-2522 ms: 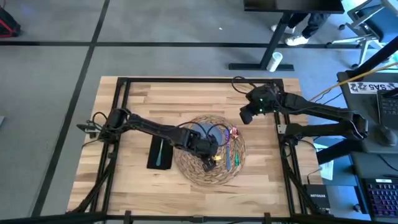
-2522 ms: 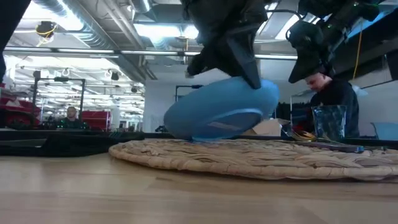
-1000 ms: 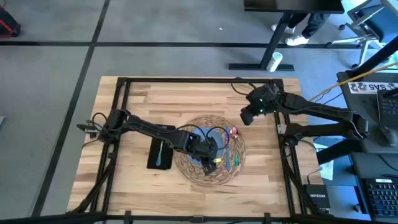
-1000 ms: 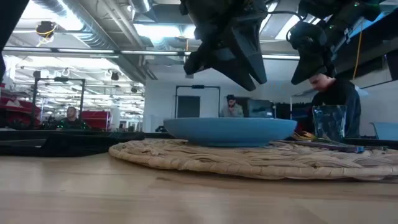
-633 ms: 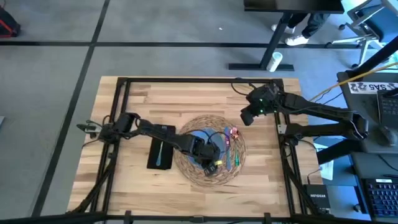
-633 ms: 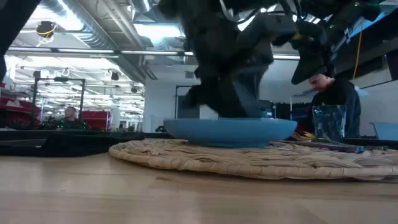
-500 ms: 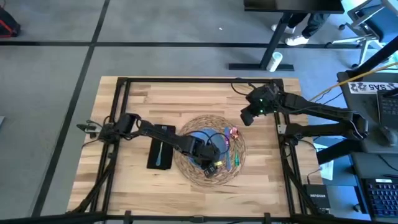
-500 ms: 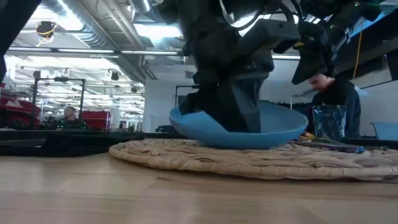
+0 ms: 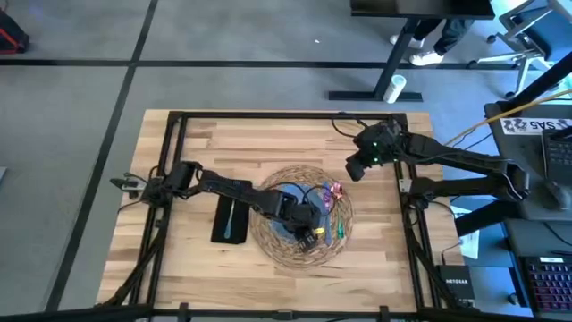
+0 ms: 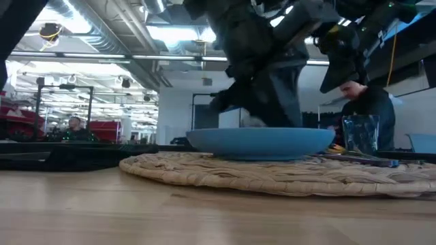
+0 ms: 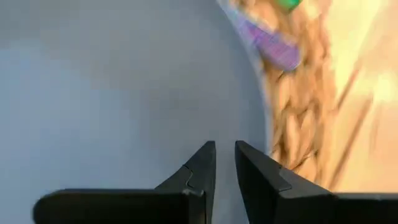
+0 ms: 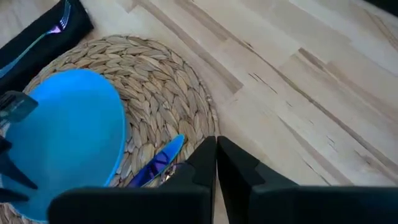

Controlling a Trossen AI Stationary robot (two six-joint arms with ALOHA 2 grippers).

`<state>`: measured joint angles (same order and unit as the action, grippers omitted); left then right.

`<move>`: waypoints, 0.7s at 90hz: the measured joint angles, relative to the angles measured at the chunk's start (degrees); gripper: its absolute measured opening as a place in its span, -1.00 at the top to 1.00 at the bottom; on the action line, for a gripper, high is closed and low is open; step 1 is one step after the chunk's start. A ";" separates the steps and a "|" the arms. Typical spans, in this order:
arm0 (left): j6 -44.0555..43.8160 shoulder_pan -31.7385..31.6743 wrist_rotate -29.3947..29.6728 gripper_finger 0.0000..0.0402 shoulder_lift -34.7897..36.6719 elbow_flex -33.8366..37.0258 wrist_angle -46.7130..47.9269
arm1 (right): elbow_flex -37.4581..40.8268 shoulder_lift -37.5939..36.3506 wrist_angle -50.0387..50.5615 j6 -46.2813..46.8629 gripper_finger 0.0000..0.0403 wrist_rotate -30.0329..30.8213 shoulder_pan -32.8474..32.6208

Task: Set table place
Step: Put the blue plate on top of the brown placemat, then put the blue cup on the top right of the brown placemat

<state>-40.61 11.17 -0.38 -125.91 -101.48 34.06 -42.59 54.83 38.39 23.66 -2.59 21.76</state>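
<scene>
A pale blue plate (image 9: 286,191) (image 10: 262,144) lies flat on the round woven placemat (image 9: 268,246) in the middle of the table (image 9: 197,143). My left gripper (image 9: 310,228) (image 11: 224,149) points down into the plate's hollow near its right side, its fingers almost together with nothing between them. A black napkin (image 9: 222,231) with a teal fork (image 9: 230,217) lies left of the placemat. Colourful cutlery (image 9: 335,219) (image 12: 155,162) rests on the placemat's right part. My right gripper (image 9: 353,168) (image 12: 216,142) hangs shut above the table's far right. My left gripper comes from above, slanting down into the plate's hollow (image 11: 186,112) close to its right rim. In the low view the plate's rim (image 10: 272,136) hides the fingertips. I cannot tell whether they touch the plate's floor.
A small clear-grey cup (image 10: 361,136) stands beyond the placemat on the right. A black frame (image 9: 268,114) runs along the table's edges. Bare wood (image 9: 393,250) lies right of the placemat. People and desks show in the room behind.
My left gripper has gone down from above the plate into its hollow and toward the table's right edge. A second and a half ago the plate stood tipped under the gripper; now it lies flat again, shifted a little toward the right.
</scene>
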 joint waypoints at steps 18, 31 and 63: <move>2.81 -1.30 0.07 0.78 0.02 -3.37 3.96 | -0.79 0.03 0.61 0.35 1.00 1.02 0.01; 4.84 -2.74 0.17 0.78 0.02 -5.38 8.17 | -3.68 0.24 2.04 -0.01 0.99 4.06 0.02; 9.23 -5.03 0.72 0.78 4.29 -7.70 11.69 | -9.64 0.50 16.23 -7.26 0.79 15.19 0.02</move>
<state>-31.38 6.14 0.34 -121.62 -109.19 45.75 -52.23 55.33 54.62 16.40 12.60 21.78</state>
